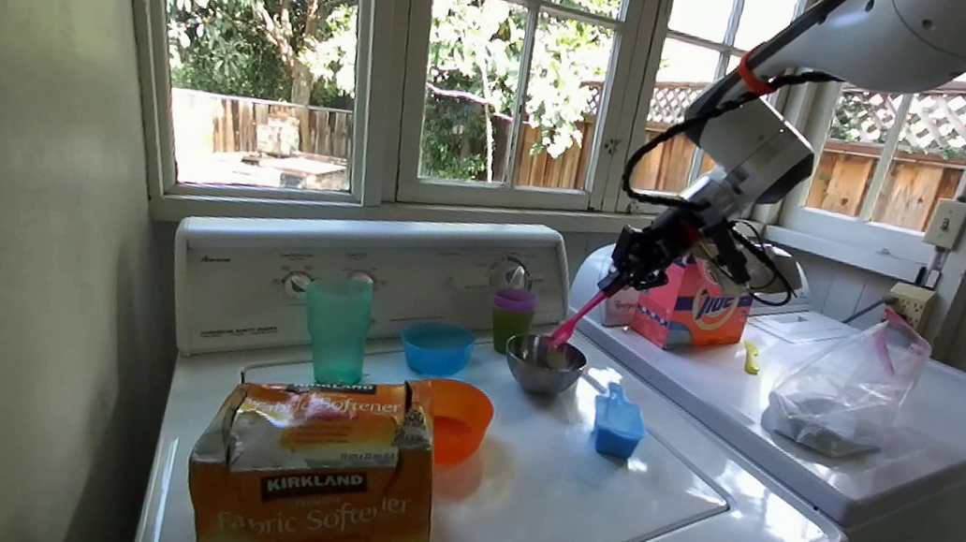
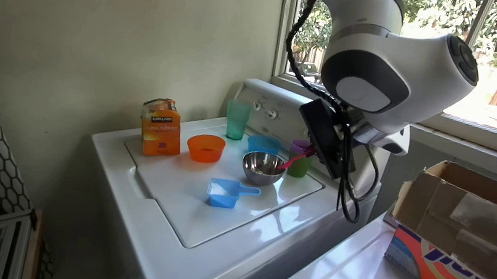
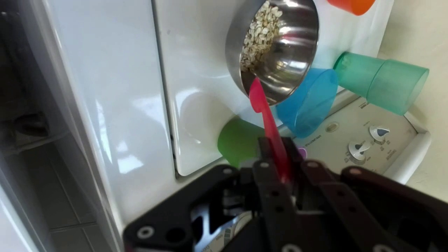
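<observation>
My gripper (image 1: 609,285) is shut on the handle of a pink spoon (image 1: 576,321), as the wrist view shows its fingers (image 3: 277,145) on both sides of the handle. The spoon (image 3: 267,117) slants down, its head at the near rim of a steel bowl (image 3: 295,45). Rolled oats (image 3: 260,36) lie in the bowl. I cannot tell whether the spoon touches bowl or oats. The bowl shows in both exterior views (image 1: 542,375) (image 2: 260,177), standing upright on the white washer lid. A green cup (image 1: 511,332) with a purple cup (image 1: 515,300) in it stands close behind the bowl.
A blue bowl (image 1: 436,350), teal tumbler (image 1: 337,331), orange bowl (image 1: 467,420), blue scoop (image 1: 617,430) and fabric softener box (image 1: 317,512) stand on the washer. A Tide box (image 1: 690,310), yellow item (image 1: 751,357) and plastic bag (image 1: 843,397) sit on the neighbouring machine.
</observation>
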You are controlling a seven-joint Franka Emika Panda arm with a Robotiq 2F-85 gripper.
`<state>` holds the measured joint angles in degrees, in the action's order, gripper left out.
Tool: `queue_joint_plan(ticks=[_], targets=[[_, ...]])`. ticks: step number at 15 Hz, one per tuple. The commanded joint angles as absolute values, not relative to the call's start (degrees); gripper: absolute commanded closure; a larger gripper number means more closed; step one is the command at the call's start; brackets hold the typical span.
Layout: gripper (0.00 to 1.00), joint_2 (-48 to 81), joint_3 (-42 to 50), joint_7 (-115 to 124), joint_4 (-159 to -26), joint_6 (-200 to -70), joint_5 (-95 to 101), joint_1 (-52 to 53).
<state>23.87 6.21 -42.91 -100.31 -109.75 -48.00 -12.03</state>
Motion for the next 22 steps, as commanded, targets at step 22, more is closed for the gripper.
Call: queue_joint_plan(ticks=[22], targets=[[0.97,31.6,1.1,-41.4,-92.1,-99.0,-38.9,-13.6]])
